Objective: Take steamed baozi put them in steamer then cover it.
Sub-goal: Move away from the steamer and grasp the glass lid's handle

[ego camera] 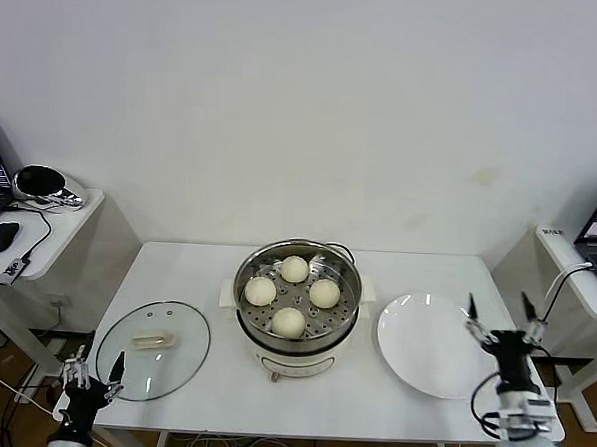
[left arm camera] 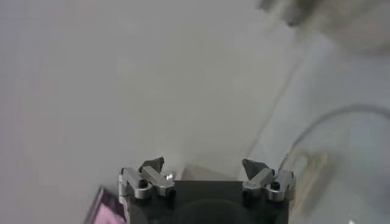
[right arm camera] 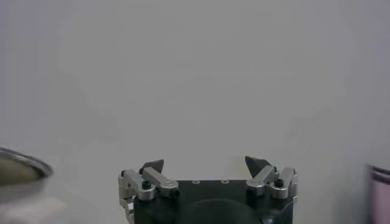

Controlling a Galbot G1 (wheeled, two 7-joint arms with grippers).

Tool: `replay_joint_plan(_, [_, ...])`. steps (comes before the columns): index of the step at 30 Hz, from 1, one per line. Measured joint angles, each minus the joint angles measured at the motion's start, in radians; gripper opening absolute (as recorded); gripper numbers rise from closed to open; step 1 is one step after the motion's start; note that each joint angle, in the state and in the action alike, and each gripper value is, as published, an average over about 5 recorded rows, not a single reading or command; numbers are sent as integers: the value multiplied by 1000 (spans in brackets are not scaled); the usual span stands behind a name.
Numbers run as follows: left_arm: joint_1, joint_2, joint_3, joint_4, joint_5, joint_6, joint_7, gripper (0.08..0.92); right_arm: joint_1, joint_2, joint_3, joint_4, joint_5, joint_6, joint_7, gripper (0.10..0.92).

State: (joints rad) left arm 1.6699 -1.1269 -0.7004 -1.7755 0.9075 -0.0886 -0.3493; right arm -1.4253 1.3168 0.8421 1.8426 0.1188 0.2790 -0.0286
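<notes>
Several cream-white baozi [ego camera: 292,295] lie on the perforated tray inside the shiny steamer [ego camera: 250,267] at the table's middle. The clear glass cover [ego camera: 153,350] with its cream handle lies flat on the table, left of the steamer. My left gripper [ego camera: 95,366] hovers open at the front left corner, just beside the cover's rim, holding nothing. At the front right, beside the white plate [ego camera: 424,344], my right gripper [ego camera: 498,307] stands open and empty. The left gripper [left arm camera: 203,165] and the right gripper [right arm camera: 205,163] both show wide-apart fingertips in their wrist views.
The flat white plate lies bare to the right of the steamer. A side desk [ego camera: 68,221] with a mouse and a headset stands at the left, and another desk edge [ego camera: 577,268] with a laptop stands at the right. A white wall rises behind the table.
</notes>
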Motion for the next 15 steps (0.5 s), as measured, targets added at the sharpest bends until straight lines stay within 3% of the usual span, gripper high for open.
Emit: replay_joint_plan(15, [-165,57,72,199,300,-19,25,823,-102,83,141,5,24,2,49,823])
